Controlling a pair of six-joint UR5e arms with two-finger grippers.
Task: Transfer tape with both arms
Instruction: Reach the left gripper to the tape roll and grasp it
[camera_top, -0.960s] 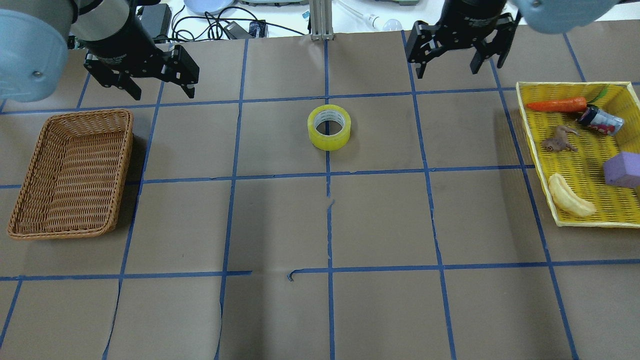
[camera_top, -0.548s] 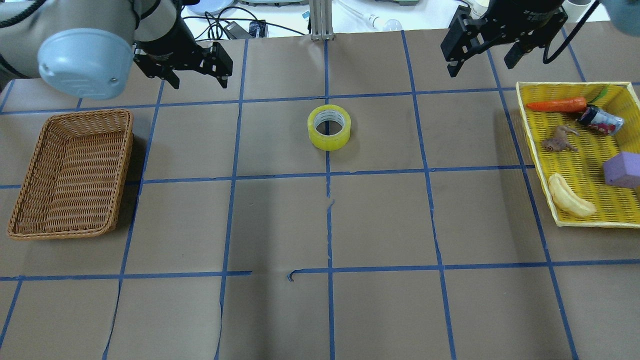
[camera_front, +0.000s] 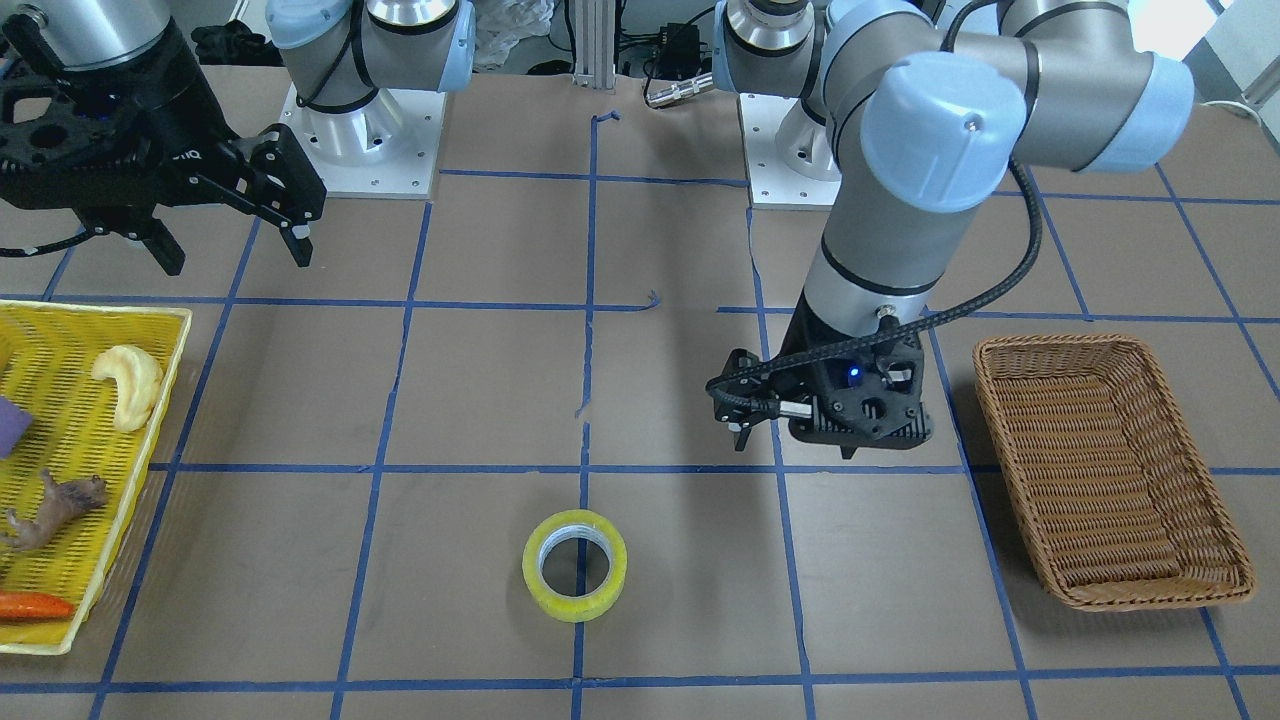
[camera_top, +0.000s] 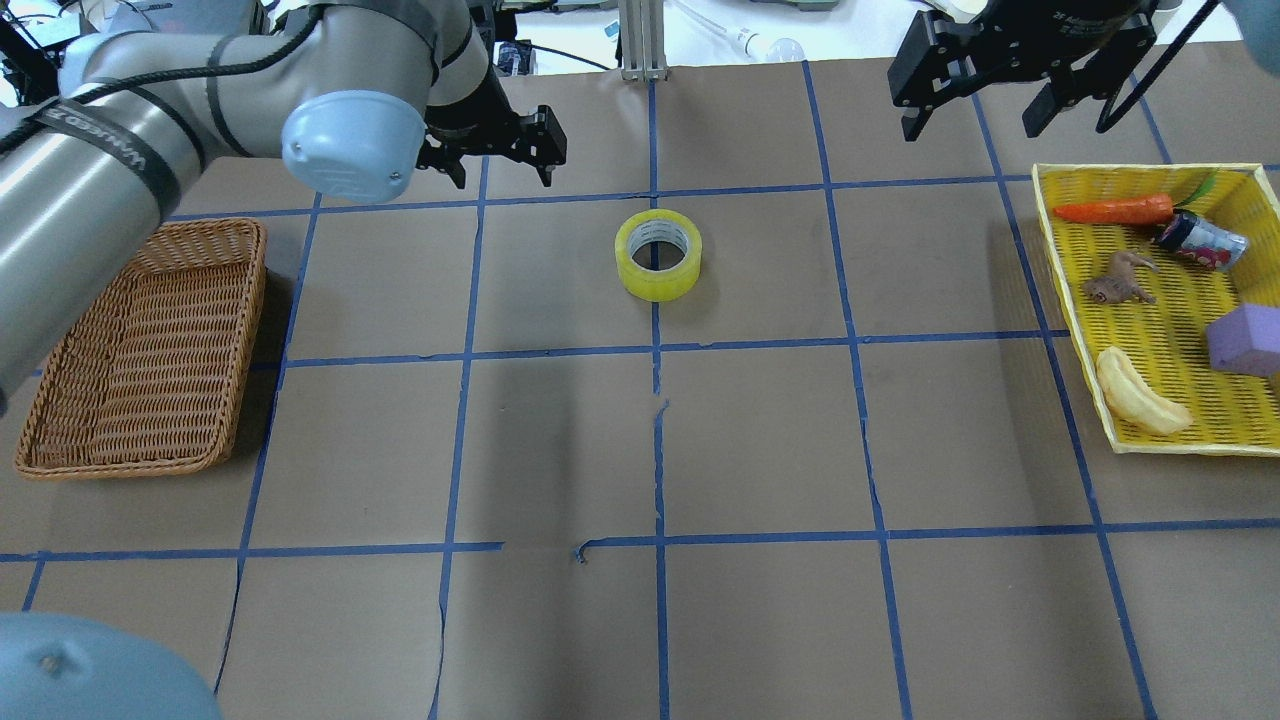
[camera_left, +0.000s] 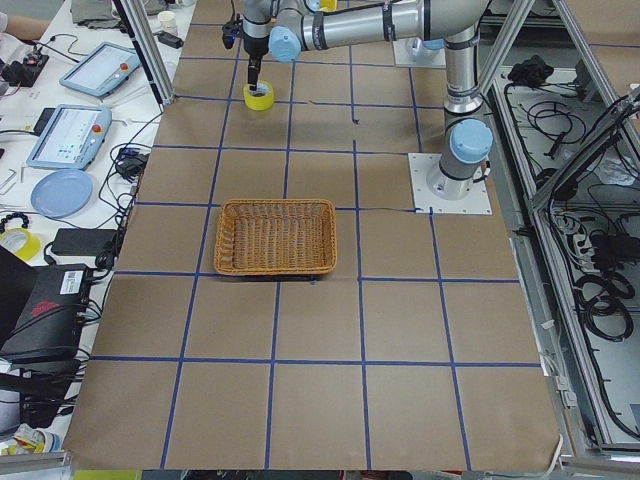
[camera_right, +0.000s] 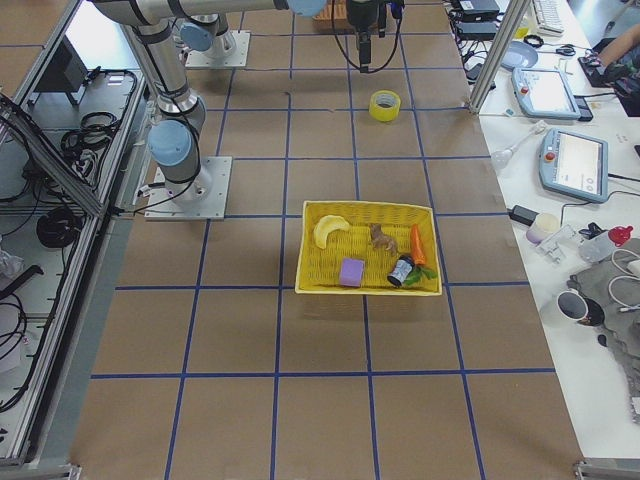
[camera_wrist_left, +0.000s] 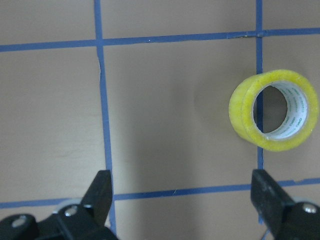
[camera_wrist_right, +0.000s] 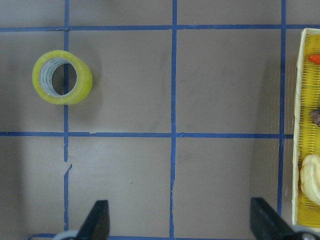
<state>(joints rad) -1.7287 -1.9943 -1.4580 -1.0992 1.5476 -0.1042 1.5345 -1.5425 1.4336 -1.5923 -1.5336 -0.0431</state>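
Note:
The yellow tape roll (camera_top: 658, 255) lies flat on the brown table on a blue grid line, with its grey-white core showing. It also shows in the front view (camera_front: 574, 565). My left gripper (camera_top: 503, 176) is open and empty, and hangs above the table to the left of the tape. In the left wrist view the tape (camera_wrist_left: 274, 110) sits at the right, above the right finger. My right gripper (camera_top: 972, 122) is open and empty, high at the back right. The right wrist view shows the tape (camera_wrist_right: 62, 77) far to the left.
A brown wicker basket (camera_top: 140, 350) stands at the left side of the table. A yellow tray (camera_top: 1170, 330) at the right holds a carrot (camera_top: 1112, 209), a pale banana-like toy (camera_top: 1140, 392), a purple block (camera_top: 1245, 340), a small can and a toy animal.
My left arm has swung right across the table, bringing its open gripper from over the basket side to near the tape. My right gripper has moved right and up. The tape has not moved.

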